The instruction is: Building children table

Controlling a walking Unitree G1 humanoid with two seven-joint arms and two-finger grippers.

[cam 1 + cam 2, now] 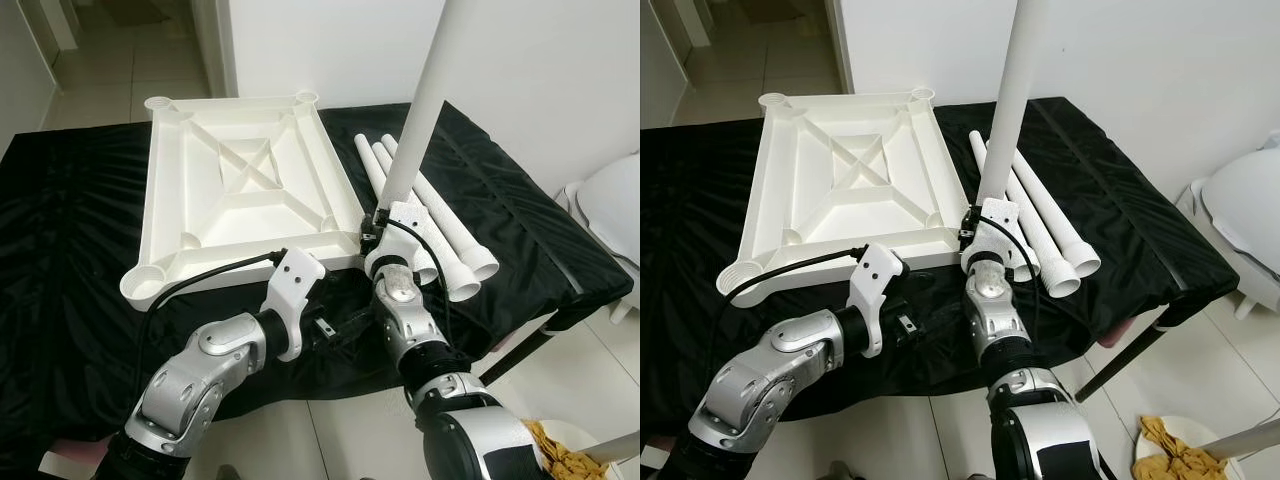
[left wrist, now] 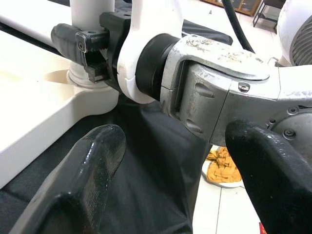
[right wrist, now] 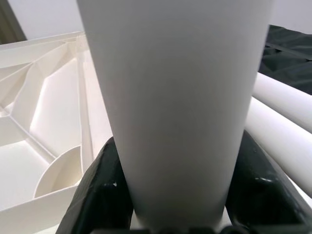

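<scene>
From our head, the two eye views look forward and steeply down on the black cloth. Both take in the upturned white tabletop, the standing leg and both our arms; the right eye sits slightly to the right. Our left wrist view looks very closely past its fingers across to our right gripper at the tabletop's near right corner. Our right wrist view looks forward and down at the gripped leg, very near, with the tabletop beside it.
</scene>
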